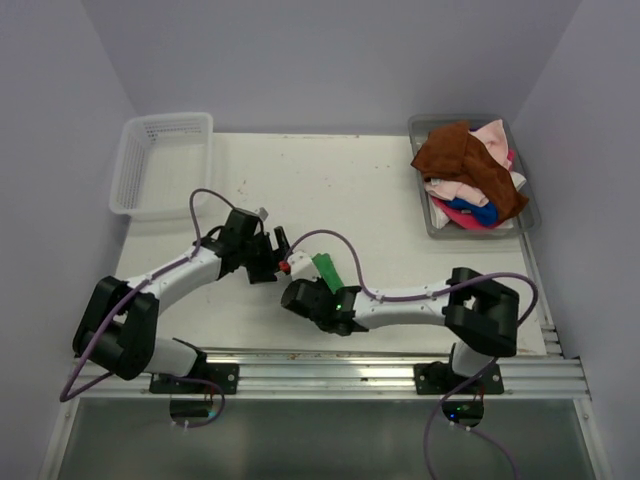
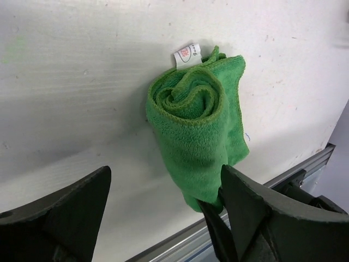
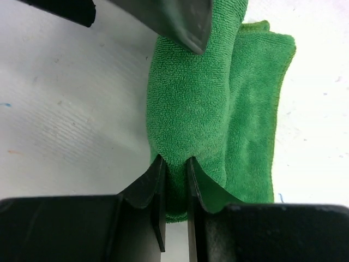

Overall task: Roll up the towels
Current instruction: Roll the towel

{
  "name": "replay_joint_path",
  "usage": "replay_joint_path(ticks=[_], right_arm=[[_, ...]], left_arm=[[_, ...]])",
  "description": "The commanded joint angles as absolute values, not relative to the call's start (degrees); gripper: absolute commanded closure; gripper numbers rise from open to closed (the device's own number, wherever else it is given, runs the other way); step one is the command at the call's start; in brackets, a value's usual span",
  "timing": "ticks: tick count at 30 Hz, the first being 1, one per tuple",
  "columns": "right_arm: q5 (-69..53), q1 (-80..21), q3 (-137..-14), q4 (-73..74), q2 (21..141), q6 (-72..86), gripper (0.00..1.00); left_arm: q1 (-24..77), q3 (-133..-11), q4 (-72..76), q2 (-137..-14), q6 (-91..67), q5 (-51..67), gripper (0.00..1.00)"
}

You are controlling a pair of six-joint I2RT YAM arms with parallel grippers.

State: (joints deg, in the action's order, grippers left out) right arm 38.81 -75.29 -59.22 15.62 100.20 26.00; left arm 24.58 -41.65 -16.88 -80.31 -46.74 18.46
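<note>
Bright green terry-cloth towel [image 2: 196, 142], rolled, lay on the white surface [image 1: 350, 190], near half, centre. Right gripper [image 3: 174, 164] pinched narrow on one end of the roll; left gripper [image 2: 166, 172] stood wide open at the other end.

Counts: tabletop [image 1: 330, 190] x1. Arms x2: left arm [image 1: 180, 272], right arm [image 1: 410, 298]. Grippers x2: left gripper [image 2: 163, 174], right gripper [image 3: 174, 164]. White mesh basket [image 1: 160, 122] x1. Grey tray [image 1: 480, 233] x1. Towels seen x6: green towel [image 1: 327, 272] x1, plus five colours heaped in the tray: brown towel [image 1: 465, 160], pale pink towel [image 1: 492, 140], blue towel [image 1: 472, 211], magenta towel [image 1: 446, 214], white towel. The heap overlaps, so the exact tray count is unclear.
</note>
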Motion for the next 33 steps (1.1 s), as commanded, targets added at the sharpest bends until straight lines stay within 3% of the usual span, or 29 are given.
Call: replay_joint_path(ticks=[1, 15, 21, 27, 31, 33], right_arm=[[22.8, -70.8, -51.8, 4.4, 94.8, 30.8, 0.91], [-3.7, -60.9, -36.4, -20.8, 91.8, 43.0, 0.91], [-9.7, -58.4, -33.9, -26.5, 92.6, 45.0, 0.9], [-12.9, -56.9, -33.9, -28.0, 94.1, 46.0, 0.9], [-11.9, -56.9, -35.4, -24.7, 93.9, 44.7, 0.87], [-11.1, -56.9, -36.8, -20.6, 92.2, 43.3, 0.74]], left_arm=[[24.8, -44.6, -18.3, -78.0, -45.9, 17.5, 0.14], [24.9, -38.3, -8.4, -80.0, -47.5, 24.0, 0.12], [25.0, -37.2, -6.2, -81.7, -47.6, 24.3, 0.19], [25.0, -36.6, -5.5, -82.9, -48.0, 24.3, 0.38], [25.0, -36.9, -6.1, -82.8, -48.3, 24.2, 0.56], [25.0, -37.7, -8.0, -82.6, -48.3, 24.5, 0.59]])
